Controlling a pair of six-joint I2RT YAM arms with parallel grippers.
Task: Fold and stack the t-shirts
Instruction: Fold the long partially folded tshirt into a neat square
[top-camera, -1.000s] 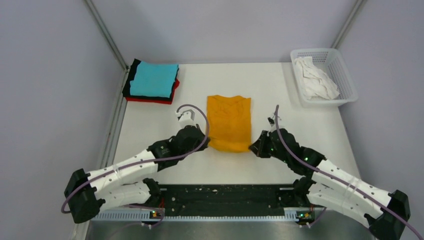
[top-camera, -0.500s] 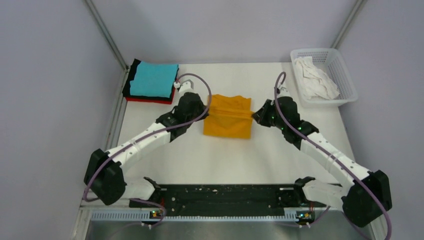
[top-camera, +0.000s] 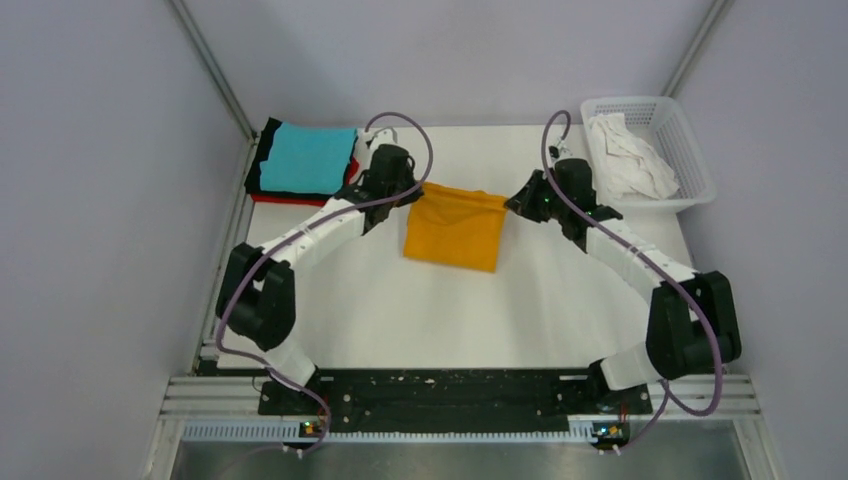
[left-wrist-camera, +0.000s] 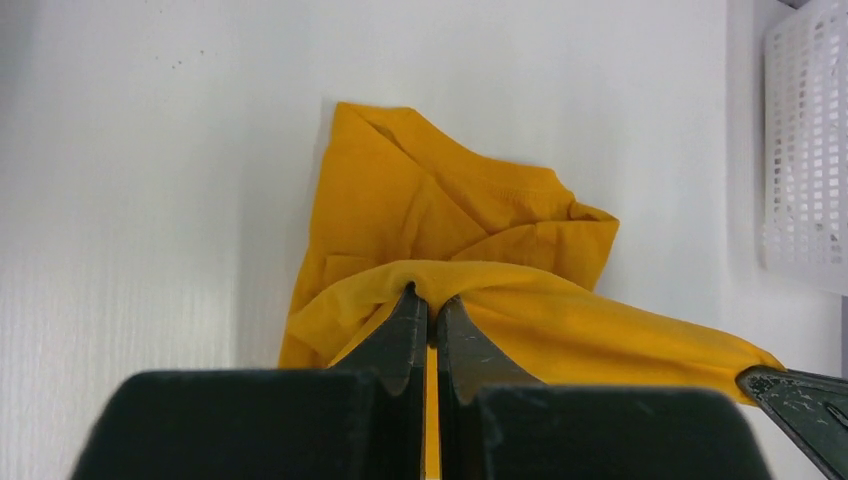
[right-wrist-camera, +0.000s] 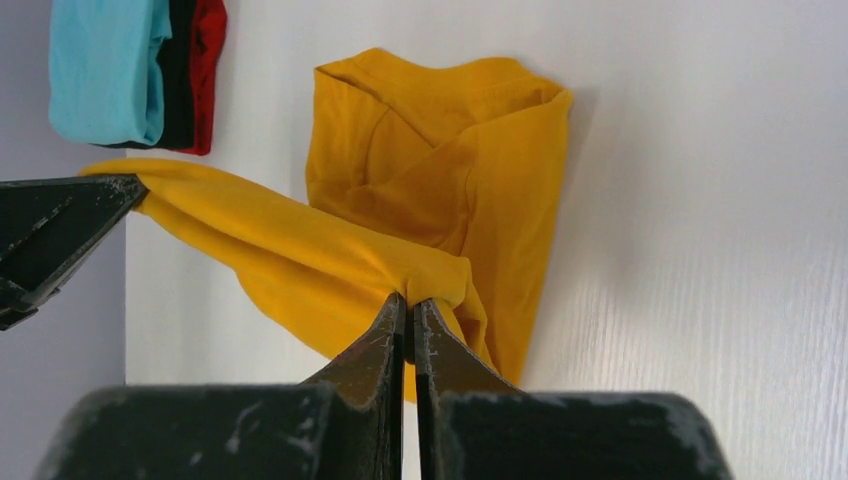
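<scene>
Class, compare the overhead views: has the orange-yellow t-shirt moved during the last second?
Yes. The held edge of the orange-yellow t-shirt has moved toward the far side of the table, now level with the white basket.

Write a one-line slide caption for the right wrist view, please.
Right gripper and left gripper stretch one edge of the orange-yellow t-shirt taut between them; stack of folded t-shirts nearby.

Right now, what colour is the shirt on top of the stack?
Cyan. The top shirt shows best in the top external view.
</scene>
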